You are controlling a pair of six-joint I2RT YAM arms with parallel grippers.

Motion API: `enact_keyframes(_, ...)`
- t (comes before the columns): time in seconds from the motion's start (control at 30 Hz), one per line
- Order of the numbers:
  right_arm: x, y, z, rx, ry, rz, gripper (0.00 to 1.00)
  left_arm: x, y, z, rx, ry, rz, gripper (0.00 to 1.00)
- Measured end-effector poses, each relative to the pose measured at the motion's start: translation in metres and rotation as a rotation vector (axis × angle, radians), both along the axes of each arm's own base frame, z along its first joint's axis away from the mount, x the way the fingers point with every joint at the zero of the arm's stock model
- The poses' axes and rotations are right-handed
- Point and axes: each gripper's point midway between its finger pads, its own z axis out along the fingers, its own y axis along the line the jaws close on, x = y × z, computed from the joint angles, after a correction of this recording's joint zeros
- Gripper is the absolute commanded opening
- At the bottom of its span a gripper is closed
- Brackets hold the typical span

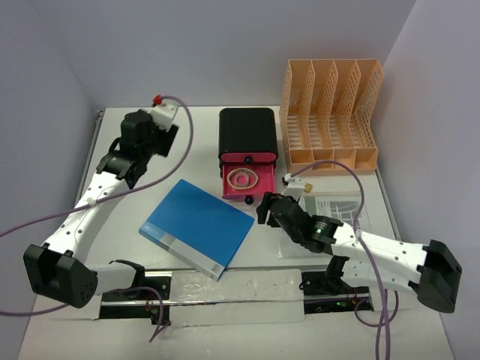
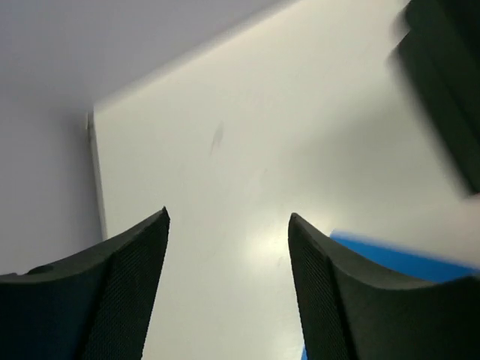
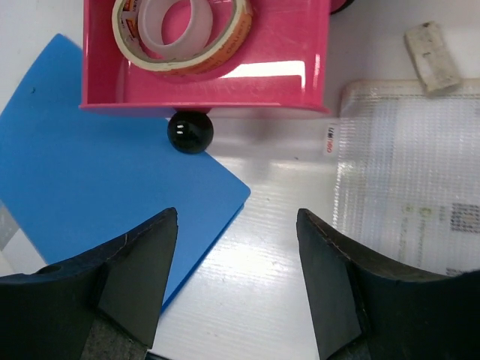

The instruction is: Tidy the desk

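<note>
The desk (image 1: 187, 150) is a white tabletop with a metal rail along its left edge. A blue folder (image 1: 199, 225) lies flat on it at centre left. My left gripper (image 1: 126, 163) is open and empty above bare desk (image 2: 225, 150) near the back left; the folder's corner (image 2: 405, 259) shows at the right of the left wrist view. My right gripper (image 1: 268, 206) is open and empty. It hovers over the desk (image 3: 270, 300) just in front of an open pink drawer (image 3: 202, 75) that holds a tape roll (image 3: 180, 34), beside the folder's corner (image 3: 90, 180).
A black box (image 1: 247, 131) holds the pink drawer (image 1: 244, 180), which has a black knob (image 3: 190, 133). An orange file rack (image 1: 330, 112) stands at the back right. A clear pouch with paper (image 1: 337, 210) and a small beige block (image 3: 431, 49) lie at the right.
</note>
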Motion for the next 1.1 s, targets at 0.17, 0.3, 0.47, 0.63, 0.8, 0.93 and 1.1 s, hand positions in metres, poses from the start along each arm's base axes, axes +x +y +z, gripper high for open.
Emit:
enact_keyframes(0.17,0.016,0.027,-0.005,-0.048,0.016,0.027,0.70,-0.034,0.096,-0.125,0.037,0.282,0.194,0.80)
enact_keyframes(0.3,0.027,0.046,-0.009,-0.064,0.020,0.041,0.67,-0.069,0.138,-0.181,0.002,0.435,0.287,0.83)
enact_keyframes(0.47,0.036,0.058,-0.022,-0.097,0.035,0.045,0.64,-0.091,0.153,-0.193,-0.033,0.435,0.310,0.85)
enact_keyframes(0.63,0.041,0.062,-0.036,-0.137,0.053,0.039,0.56,-0.099,0.144,-0.195,-0.059,0.412,0.262,0.85)
enact_keyframes(0.8,0.048,0.061,-0.037,-0.163,0.039,0.011,0.46,-0.096,0.143,-0.198,-0.063,0.417,0.257,0.84)
enact_keyframes(0.93,0.053,0.058,-0.035,-0.172,0.021,-0.012,0.42,-0.095,0.142,-0.202,-0.067,0.431,0.250,0.84)
enact_keyframes(1.1,0.057,0.057,-0.025,-0.163,-0.012,-0.027,0.42,-0.093,0.142,-0.206,-0.067,0.441,0.250,0.84)
